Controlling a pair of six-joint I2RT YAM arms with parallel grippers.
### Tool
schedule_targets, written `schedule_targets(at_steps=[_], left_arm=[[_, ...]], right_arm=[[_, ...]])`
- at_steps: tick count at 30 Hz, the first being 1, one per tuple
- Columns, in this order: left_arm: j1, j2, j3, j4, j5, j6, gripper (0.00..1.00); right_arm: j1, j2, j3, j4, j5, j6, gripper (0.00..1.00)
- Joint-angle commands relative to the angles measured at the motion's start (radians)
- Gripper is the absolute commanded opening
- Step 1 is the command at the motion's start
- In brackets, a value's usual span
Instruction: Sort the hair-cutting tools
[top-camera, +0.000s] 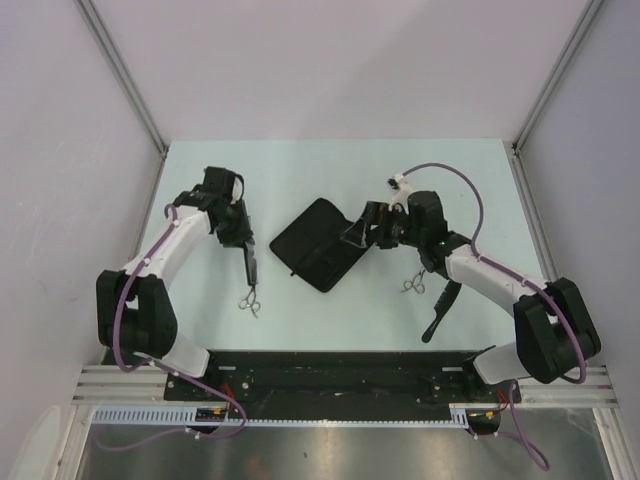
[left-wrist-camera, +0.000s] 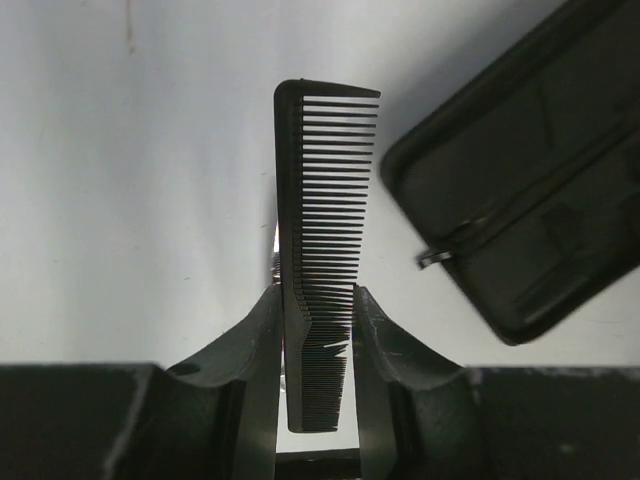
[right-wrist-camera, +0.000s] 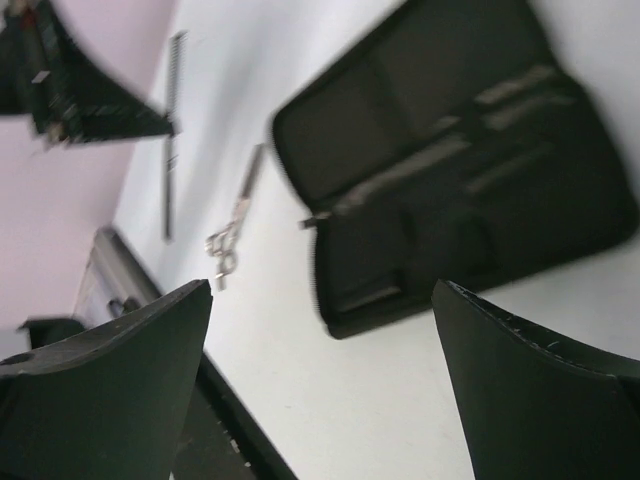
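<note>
Comb (left-wrist-camera: 320, 180), likely light, stiff and slippery, is clamped across its fine-toothed end by the left gripper (left-wrist-camera: 316, 300); right gripper (right-wrist-camera: 322, 290) gapes empty.

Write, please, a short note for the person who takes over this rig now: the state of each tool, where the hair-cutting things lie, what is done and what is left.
Left tool: shut on the long narrow comb, left of the open case.
Right tool: open, empty, by the case's right edge.
Left scissors lie on the table just in front of the held comb. Right scissors and handled comb lie on the table's right side.
Done: only the long comb is picked up; I see nothing in the case.
Left: place that comb, then both scissors and the handled comb.
</note>
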Motion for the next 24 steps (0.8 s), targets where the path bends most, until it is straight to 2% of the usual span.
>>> schedule_targets(at_steps=[1,6,14,18,24], left_arm=[[-0.06,0.037,0.128,0.004,0.033,-0.087,0.25],[-0.101,0.083,0.229,0.002,0.054,-0.104,0.25],[-0.15,0.147,0.364,0.005,0.094,-0.142,0.27],[-0.179,0.169,0.421,0.005,0.117,-0.165,0.27],[-0.193,0.196,0.475,0.004,0.135,-0.188,0.27]], right_arm=[[0.089,0.054,0.058,0.244,-0.148,-0.035,1.0],[0.156,0.131,0.144,0.222,-0.15,-0.088,1.0],[0.218,0.261,0.253,0.291,-0.194,-0.108,1.0],[0.245,0.339,0.351,0.226,-0.141,-0.092,1.0],[0.248,0.375,0.373,0.225,-0.071,-0.068,1.0]])
